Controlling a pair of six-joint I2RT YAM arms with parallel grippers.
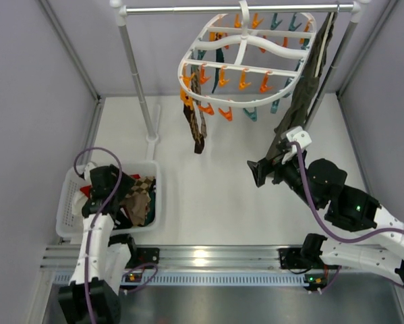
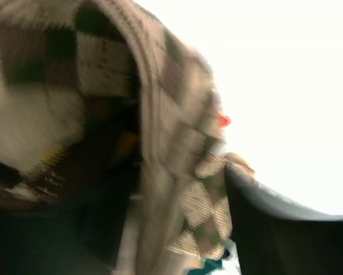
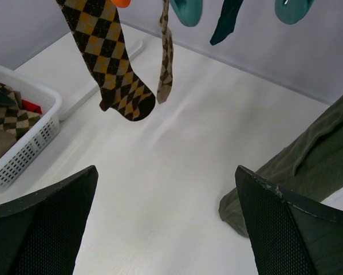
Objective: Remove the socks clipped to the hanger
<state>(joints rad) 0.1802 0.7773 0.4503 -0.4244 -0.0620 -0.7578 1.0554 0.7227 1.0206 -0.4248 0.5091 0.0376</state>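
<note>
The hanger hangs by its hook from a rail at the far side of the table. Socks are clipped along its left rim and dangle well above the tabletop. They are a brown-and-orange argyle sock, a thinner tan sock just beside it, and a dark teal sock further along. An olive garment drapes from the right end of the rail down to the table.

The left gripper sits low in the white basket at the table's near left, among a pile of plain and argyle socks lying there. Its wrist view is blurred and filled with argyle cloth pressed close against one dark finger. The jaws are opening and do not clench the cloth.

The right gripper hovers over bare table, with the hanging socks ahead to its left and the foot of the garment to its right. Its jaws are spread wide with nothing between them.
</note>
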